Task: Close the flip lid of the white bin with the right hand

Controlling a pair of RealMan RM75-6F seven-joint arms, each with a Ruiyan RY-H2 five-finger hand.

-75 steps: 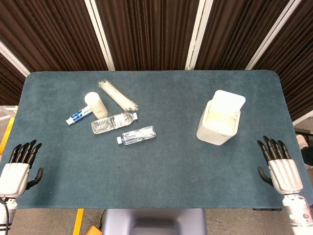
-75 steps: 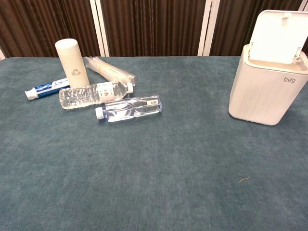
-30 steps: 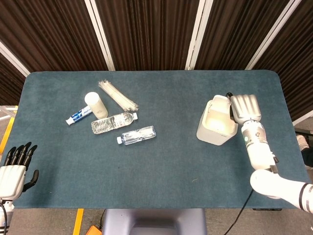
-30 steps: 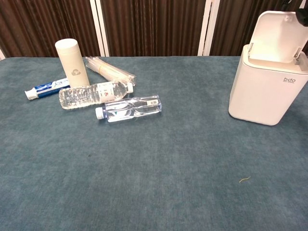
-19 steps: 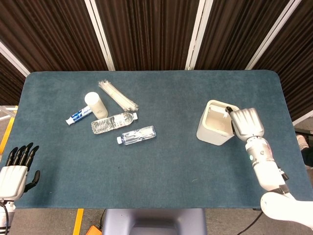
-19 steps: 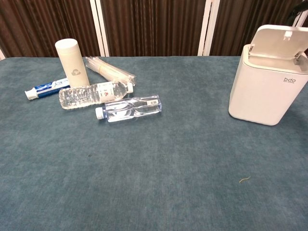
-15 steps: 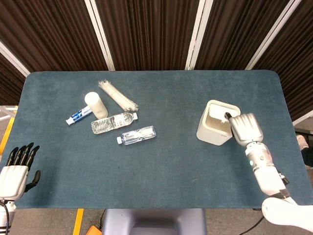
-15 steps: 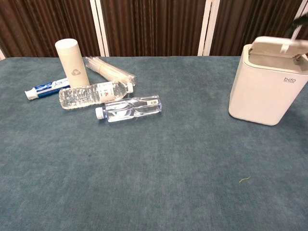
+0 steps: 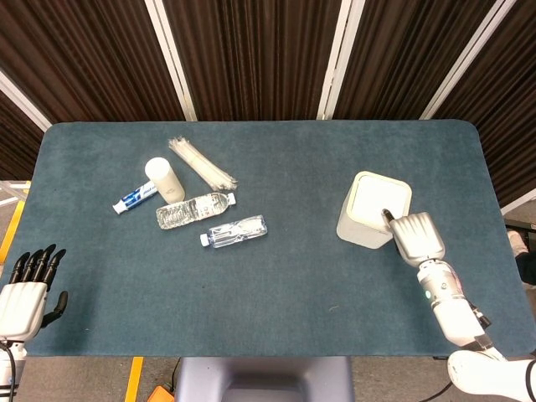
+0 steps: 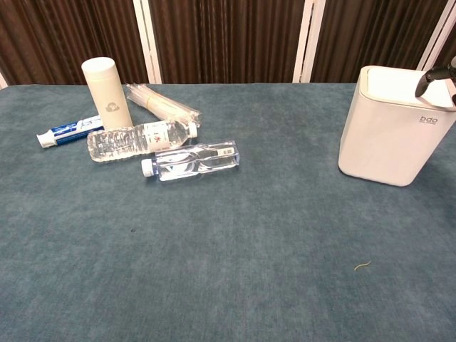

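Observation:
The white bin (image 9: pixel 366 219) stands on the right part of the table, and its flip lid (image 9: pixel 379 198) lies flat and shut on top. In the chest view the bin (image 10: pixel 390 140) shows its lid (image 10: pixel 393 80) level with the rim. My right hand (image 9: pixel 416 237) hovers over the bin's near right corner, holding nothing, with one dark fingertip (image 9: pixel 387 215) on the lid's edge. That fingertip (image 10: pixel 427 80) shows at the right edge of the chest view. My left hand (image 9: pixel 29 285) hovers by the table's front left corner with its fingers apart and empty.
On the left of the table (image 9: pixel 276 285) lie two clear water bottles (image 9: pixel 194 209) (image 9: pixel 234 231), a toothpaste tube (image 9: pixel 134 198) and a bundle of straws (image 9: pixel 203 164), beside an upright white cup (image 9: pixel 164 179). A dark curtain hangs behind.
My right hand rose from the table edge to the upright lid, then came down toward me with it. The lid swung from open to flat shut. The left hand barely moved.

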